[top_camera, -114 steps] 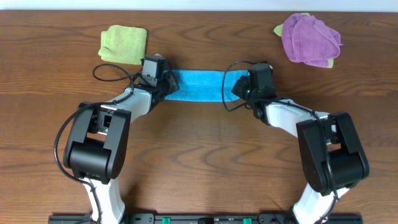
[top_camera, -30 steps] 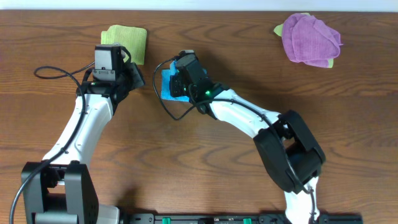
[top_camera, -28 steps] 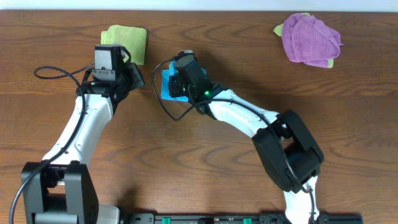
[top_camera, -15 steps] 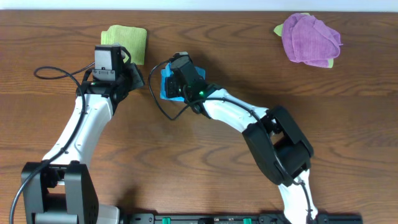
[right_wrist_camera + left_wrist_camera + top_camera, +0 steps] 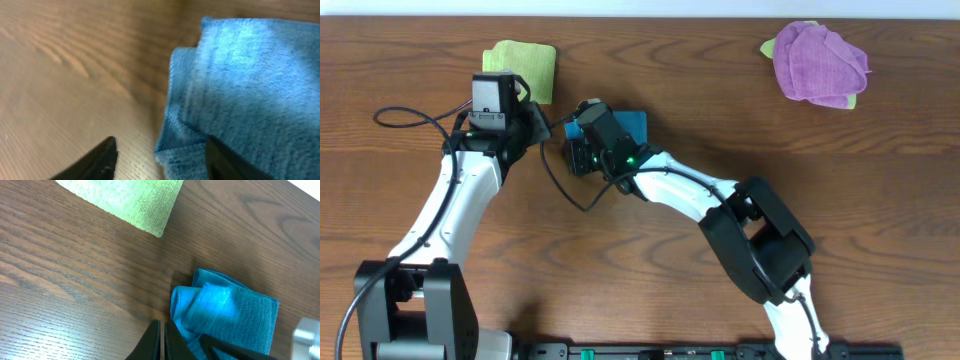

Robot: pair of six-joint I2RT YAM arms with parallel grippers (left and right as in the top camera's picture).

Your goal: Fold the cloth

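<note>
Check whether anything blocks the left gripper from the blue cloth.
The right gripper does. In the left wrist view it is over the blue cloth; the green cloth lies farther off.

The cloth (image 5: 225, 312) lies flat on the worktop (image 5: 75, 295), just ahead and to the right of the left fingers (image 5: 147, 350), its near edge close by their tips. A folded towel (image 5: 125, 197) lies farther ahead of them, to the left, apart from the cloth. The right fingers (image 5: 95, 162) stand either side of the cloth's corner. A crumpled heap (image 5: 818, 62) lies well apart from both, at the worktop's far right.
</note>
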